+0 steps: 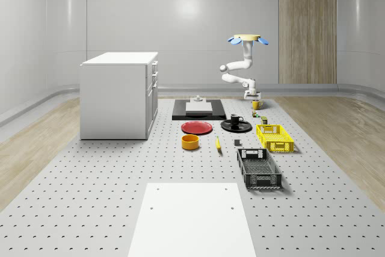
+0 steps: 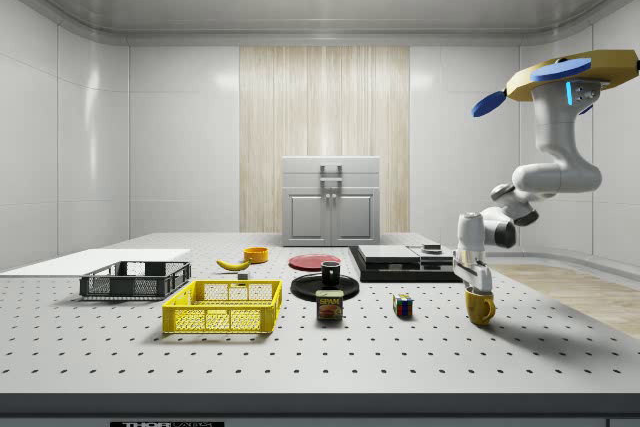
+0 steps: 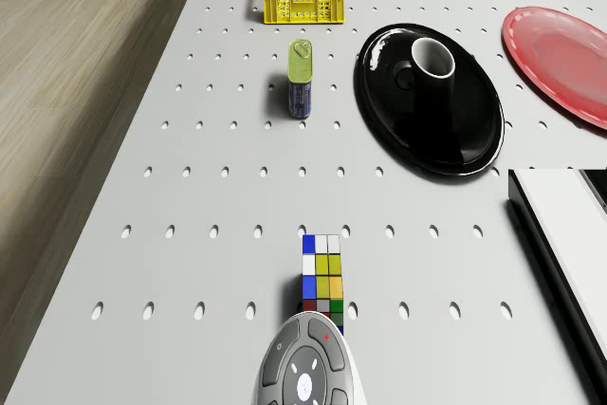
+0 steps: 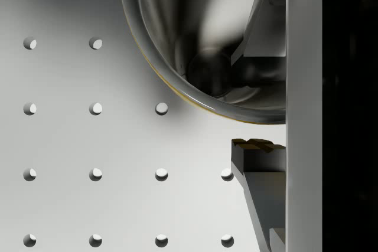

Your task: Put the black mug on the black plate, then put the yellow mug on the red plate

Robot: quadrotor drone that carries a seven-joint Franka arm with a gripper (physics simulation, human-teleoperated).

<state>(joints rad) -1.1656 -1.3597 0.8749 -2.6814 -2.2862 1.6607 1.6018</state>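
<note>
Yellow ceramic mug stands on the perforated grey table near its far edge in the whole-scene view, the gripper open astride its rim. Glossy black mug sits on the round black plate; the drone hovers above.

**readable text in the scene**

the one clear label is "spam", on the front of the small tin standing on the perforated table just beside the yellow basket in the side view. a dark plate on the table's front edge carries lettering, cut off and not legible.
</note>
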